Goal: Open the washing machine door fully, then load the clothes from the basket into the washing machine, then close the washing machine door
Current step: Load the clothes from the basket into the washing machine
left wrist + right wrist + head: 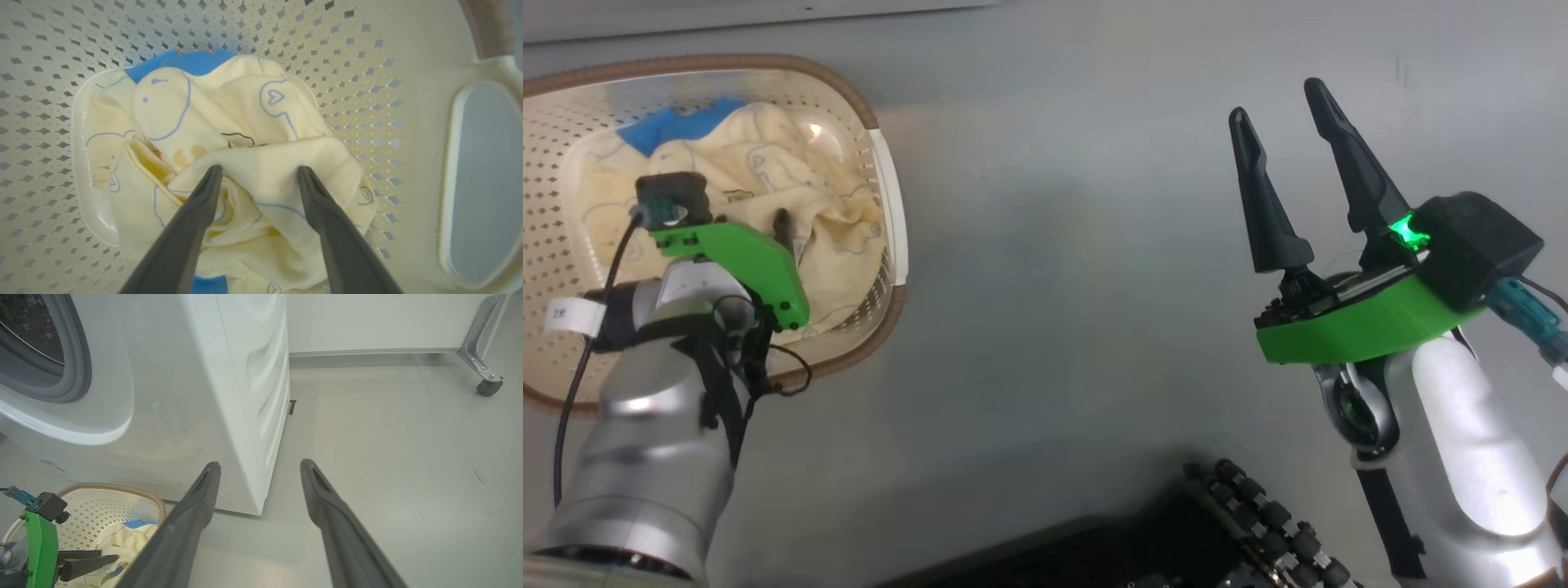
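Left forearm (645,457) and right forearm (1462,441) were rounded, glossy silver. Right wrist bore bright green plate (1356,335). Above green plate: right gripper (1276,100), two long tapered dark grey fingers (1262,204). Beside green plate: black camera box (1478,245), glowing green light (1409,233), teal connector (1523,306). Left forearm carried matching plate (752,261) with small dark screws, black cables (572,400), white tag (568,314).
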